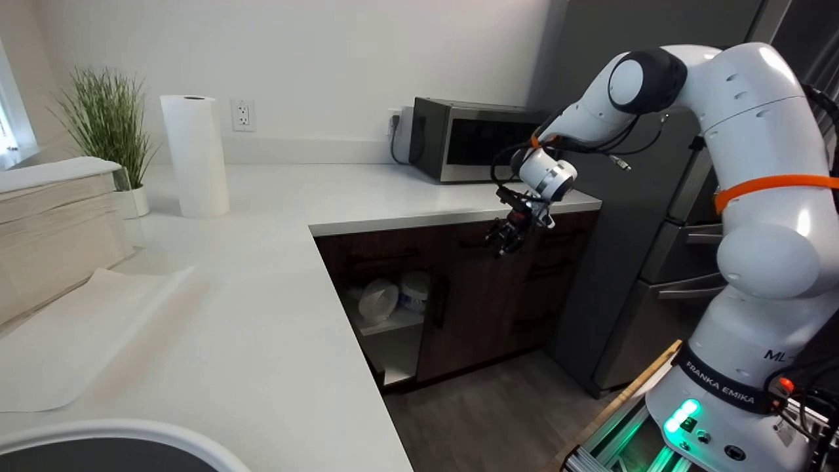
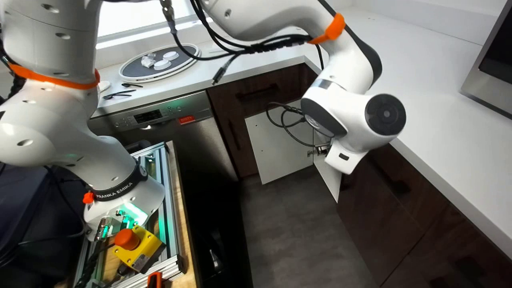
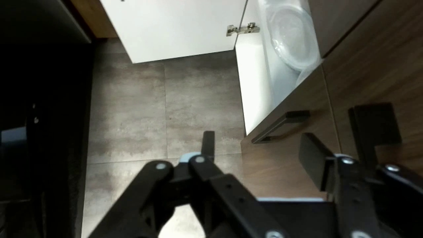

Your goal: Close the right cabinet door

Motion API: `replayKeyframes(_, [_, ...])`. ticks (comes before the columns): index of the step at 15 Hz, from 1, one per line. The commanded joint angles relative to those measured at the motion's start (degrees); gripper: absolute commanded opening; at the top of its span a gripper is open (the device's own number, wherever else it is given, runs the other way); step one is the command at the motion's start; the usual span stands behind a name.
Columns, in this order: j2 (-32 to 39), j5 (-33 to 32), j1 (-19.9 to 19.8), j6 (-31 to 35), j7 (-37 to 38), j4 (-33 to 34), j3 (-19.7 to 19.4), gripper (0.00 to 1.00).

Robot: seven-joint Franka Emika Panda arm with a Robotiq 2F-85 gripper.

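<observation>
The right cabinet door stands swung open, with its pale grey inner face (image 2: 280, 146) showing in an exterior view. It also shows at the top of the wrist view (image 3: 178, 29), with a metal hinge at its right edge. In the other exterior picture the door itself is hidden under the counter, but the open cabinet interior (image 1: 400, 351) shows. My gripper (image 3: 260, 150) is open and empty, away from the door, near dark brown closed cabinet fronts. It hangs just in front of the counter edge in an exterior view (image 1: 506, 237); elsewhere the wrist hides it.
A closed brown panel with a dark handle (image 3: 281, 125) adjoins the opening. Clear containers (image 1: 378, 300) sit inside the cabinet. The white counter (image 1: 275, 314) overhangs the fronts. A microwave (image 1: 485, 141) stands on it. A dishwasher (image 2: 188, 140) is beside the robot's base cart.
</observation>
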Motion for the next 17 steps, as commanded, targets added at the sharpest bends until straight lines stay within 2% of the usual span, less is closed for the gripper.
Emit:
replayKeyframes(1, [-13.15, -12.55, 2.89, -4.24, -0.07, -9.13, -2.68, 0.99])
replayKeyframes(5, [-24.21, -30.51, 5.22, -10.84, 5.41, -10.21, -2.89, 1.00])
replayKeyframes(8, [-31.84, -42.55, 6.12, -16.90, 8.65, -10.87, -0.80, 1.00])
replayKeyframes(12, [-40.55, -54.51, 6.93, -25.00, 8.50, -12.58, 3.49, 1.00])
replayKeyframes(13, [-36.01, -49.88, 5.35, -23.63, 8.23, -9.05, 3.21, 1.00])
replayKeyframes(17, [-39.96, -53.14, 5.63, -25.01, 8.28, -11.14, 4.84, 1.00])
